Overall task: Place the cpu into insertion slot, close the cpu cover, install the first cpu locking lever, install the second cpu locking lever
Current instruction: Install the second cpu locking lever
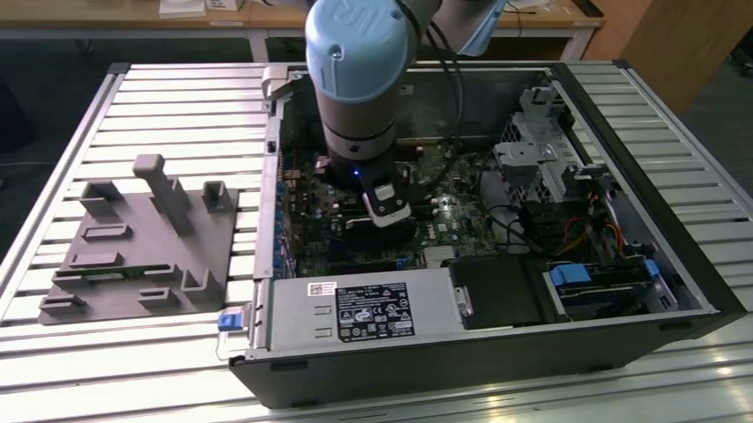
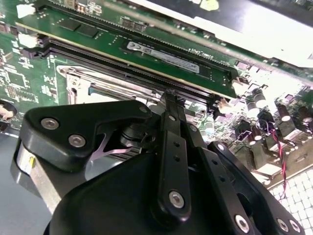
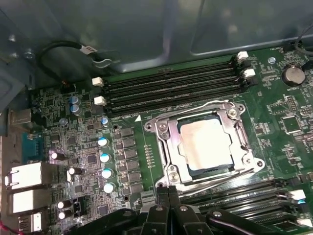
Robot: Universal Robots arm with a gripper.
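Black linkages of the end effector (image 3: 168, 193) fill the foreground in both wrist views, its fingers (image 2: 171, 105) pressed together with nothing between them, tips poised just beside the edge of the cpu cover (image 3: 167, 147). That silvery frame lies flat around the cpu (image 3: 204, 143), which sits seated in the insertion slot (image 3: 186, 169) between two banks of memory slots (image 3: 171, 85). In the exterior view the arm (image 1: 353, 79) reaches down into the open computer case (image 1: 659, 256) on the slatted tabletop (image 1: 176, 115). Placement and cover closing look done; the work appears to stand at the locking levers, which calls for a precise push on thin wire.
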